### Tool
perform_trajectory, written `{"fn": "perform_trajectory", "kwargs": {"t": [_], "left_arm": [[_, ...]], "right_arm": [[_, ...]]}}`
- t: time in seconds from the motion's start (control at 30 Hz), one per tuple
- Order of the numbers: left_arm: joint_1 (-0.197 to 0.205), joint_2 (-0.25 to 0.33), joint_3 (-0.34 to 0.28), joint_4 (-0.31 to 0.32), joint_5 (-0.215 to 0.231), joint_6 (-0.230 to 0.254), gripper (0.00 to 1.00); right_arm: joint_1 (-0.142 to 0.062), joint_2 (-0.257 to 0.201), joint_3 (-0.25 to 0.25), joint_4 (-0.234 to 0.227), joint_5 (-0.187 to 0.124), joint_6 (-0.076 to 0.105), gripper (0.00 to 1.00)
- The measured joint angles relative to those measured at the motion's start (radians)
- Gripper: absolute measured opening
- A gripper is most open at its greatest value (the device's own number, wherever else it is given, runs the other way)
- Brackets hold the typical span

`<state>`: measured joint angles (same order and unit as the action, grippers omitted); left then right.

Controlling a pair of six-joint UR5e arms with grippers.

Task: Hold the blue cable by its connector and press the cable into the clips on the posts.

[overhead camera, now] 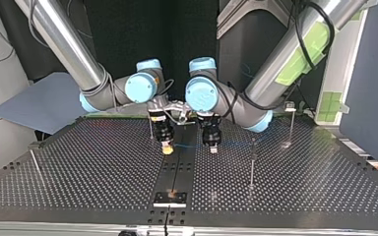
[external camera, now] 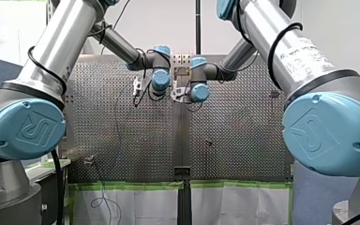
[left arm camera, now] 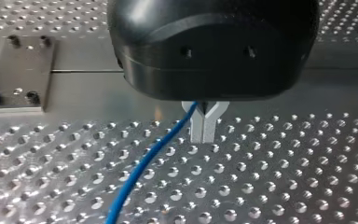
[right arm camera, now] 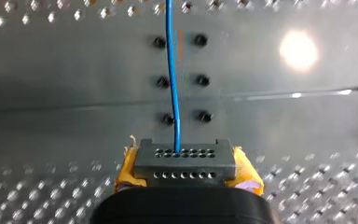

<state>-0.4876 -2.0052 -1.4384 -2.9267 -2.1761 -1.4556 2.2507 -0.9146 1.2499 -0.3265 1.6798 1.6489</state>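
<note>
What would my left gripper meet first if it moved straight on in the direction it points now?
Most likely the perforated metal table, straight ahead of my left gripper. Its fingers pinch the thin blue cable, and nothing else shows in that line, though the gap is hard to judge.

Only a UR logo reads, embossed on my left arm's joint cap [external camera: 26,129] and my right arm's joint cap [external camera: 321,133].

Left gripper [overhead camera: 213,146], right gripper [overhead camera: 167,147], both clamped.
</note>
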Motion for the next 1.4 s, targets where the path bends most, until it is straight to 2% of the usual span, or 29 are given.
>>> {"fn": "perform_trajectory", "kwargs": {"t": [0.17, 0.43, 0.6, 0.87, 1.07, 1.3, 1.4], "left_arm": [[-0.001, -0.003, -0.003, 0.004, 0.001, -0.001, 0.01], [-0.002, -0.011, -0.024, 0.031, 0.007, -0.004, 0.01], [-0.005, -0.04, -0.043, 0.053, 0.014, -0.015, 0.01], [-0.006, -0.096, -0.065, 0.073, 0.019, -0.03, 0.01], [-0.004, -0.104, -0.1, 0.111, 0.027, -0.034, 0.01], [-0.002, -0.105, -0.155, 0.178, 0.03, -0.035, 0.01], [-0.002, -0.105, -0.174, 0.2, 0.031, -0.035, 0.01]], "right_arm": [[-0.01, 0.0, 0.032, -0.001, 0.02, -0.002, 0.0], [-0.015, 0.001, 0.055, -0.003, 0.023, -0.013, 0.0], [-0.017, 0.002, 0.093, -0.012, 0.027, -0.018, 0.0], [-0.021, 0.003, 0.137, -0.035, 0.028, -0.016, 0.0], [-0.024, 0.005, 0.184, -0.081, 0.029, -0.013, 0.0], [-0.026, 0.007, 0.261, -0.154, 0.028, -0.009, 0.0], [-0.027, 0.007, 0.29, -0.168, 0.025, -0.008, 0.0]]}}
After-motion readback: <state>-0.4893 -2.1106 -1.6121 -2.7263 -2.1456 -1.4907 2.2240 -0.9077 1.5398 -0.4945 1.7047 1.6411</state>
